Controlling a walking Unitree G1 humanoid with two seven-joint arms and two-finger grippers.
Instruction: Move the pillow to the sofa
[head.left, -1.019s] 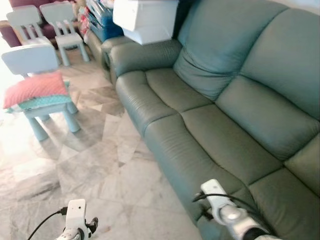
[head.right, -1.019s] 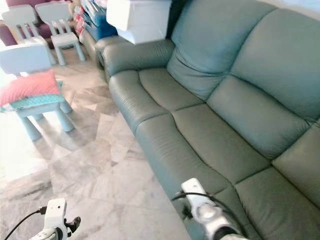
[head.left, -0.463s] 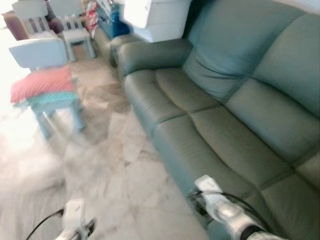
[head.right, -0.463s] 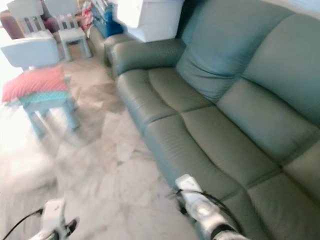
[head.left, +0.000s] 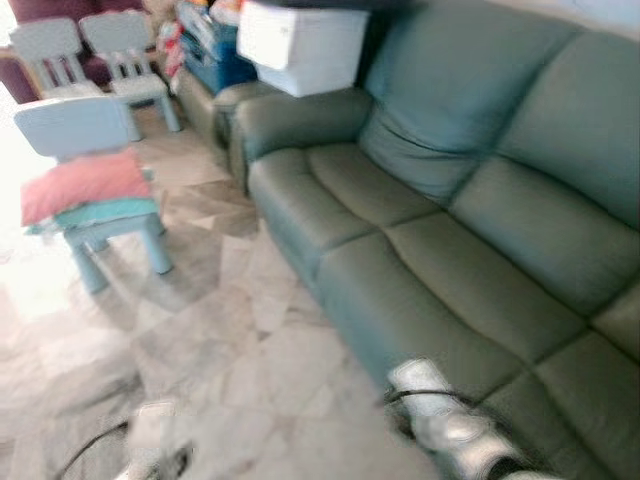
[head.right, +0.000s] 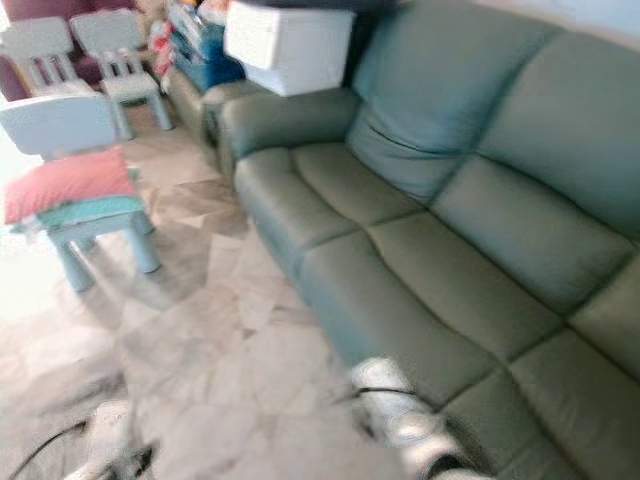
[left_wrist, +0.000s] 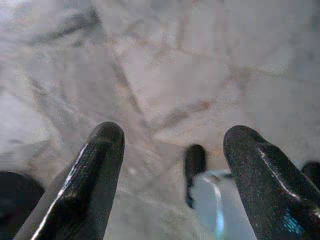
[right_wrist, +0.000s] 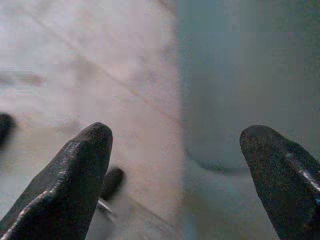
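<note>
The camera has shifted and blurred; nothing in the room moved.

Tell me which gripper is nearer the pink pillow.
Left. The left gripper hangs over the floor on the pink pillow's side; the right gripper hangs by the sofa front, farther away.

You've got open marble floor (head.left: 230, 340) btwn the green sofa (head.left: 470, 250) and the kids' chair (head.left: 95, 190). Sofa seats are bare; white box (head.left: 300, 45) sits on the armrest.
</note>
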